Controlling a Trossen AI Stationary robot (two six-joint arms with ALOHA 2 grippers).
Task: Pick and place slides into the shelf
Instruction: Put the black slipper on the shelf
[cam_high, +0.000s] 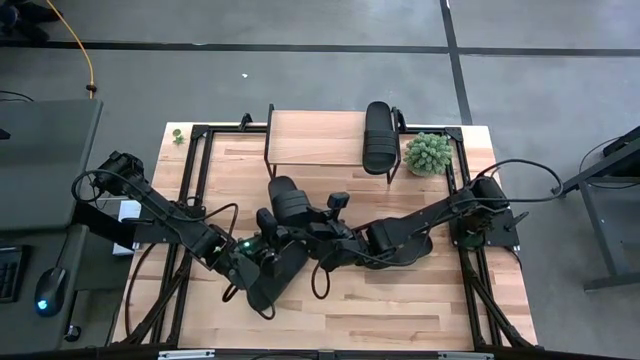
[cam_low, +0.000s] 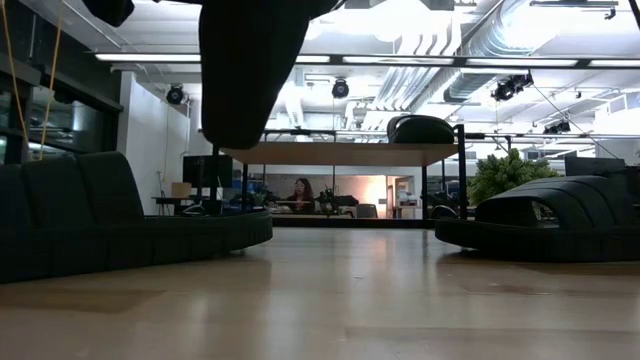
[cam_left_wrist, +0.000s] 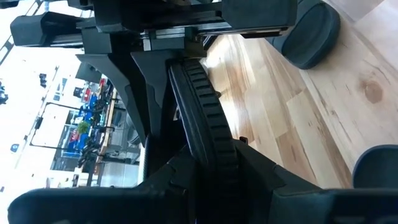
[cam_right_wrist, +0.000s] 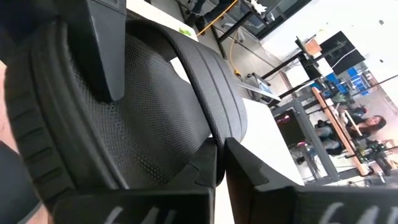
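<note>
One black slide (cam_high: 289, 200) is lifted between both grippers near the table's middle. In the low view this slide (cam_low: 245, 70) hangs tilted, its low end about level with the shelf top. My left gripper (cam_high: 268, 248) and my right gripper (cam_high: 312, 238) face each other, both shut on it. A second slide (cam_high: 272, 282) lies flat on the table under the left arm. A third slide (cam_low: 560, 215) rests on the table on the right, mostly hidden under the right arm from above. The fourth slide (cam_high: 380, 135) lies on the shelf (cam_high: 315, 140). My left gripper pinches the lifted slide's ribbed rim (cam_left_wrist: 205, 118) between its two fingers (cam_left_wrist: 177, 177). One finger (cam_right_wrist: 106, 50) lies on the mesh footbed. The slide is clear of the table. My right gripper pinches the slide where the strap's end (cam_right_wrist: 227, 127) meets the side, between its two fingers (cam_right_wrist: 205, 171). It comes level from the table's right, opposite my left gripper. The slide is clear of the table and tilted.
A small green plant (cam_high: 430, 153) stands at the shelf's right end. Black frame rails (cam_high: 195, 190) run along the table's left and right sides. Bare wood (cam_high: 400, 310) lies toward the near edge. A person (cam_low: 300, 192) sits in the room far behind the shelf.
</note>
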